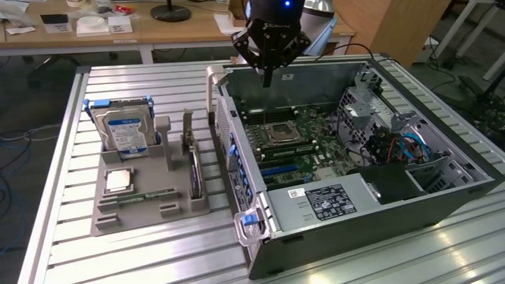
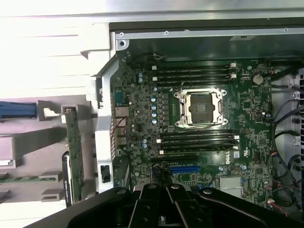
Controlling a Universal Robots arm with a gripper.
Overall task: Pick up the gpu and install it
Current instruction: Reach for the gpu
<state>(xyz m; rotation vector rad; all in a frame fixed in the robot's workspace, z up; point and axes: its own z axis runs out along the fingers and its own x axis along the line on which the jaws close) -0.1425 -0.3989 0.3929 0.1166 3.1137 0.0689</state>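
The thin flat black gpu card (image 1: 195, 174) is stood on edge in a grey plastic holder (image 1: 142, 207), long axis along the wall of the open computer case (image 1: 371, 231), well apart toward the exterior view's left from the black end effector (image 1: 266, 78), pressed together and empty.

The gpu (image 1: 195, 175), thin and black, stands on edge in the gray holder (image 1: 146, 214).

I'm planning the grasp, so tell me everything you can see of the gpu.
The gpu is a thin, flat, dark card standing on its long edge in a slot of the grey holder, on the side next to the open case. A pale metal bracket rises at its far end. Nothing grips it; the shut claw hangs over the case, apart from it.
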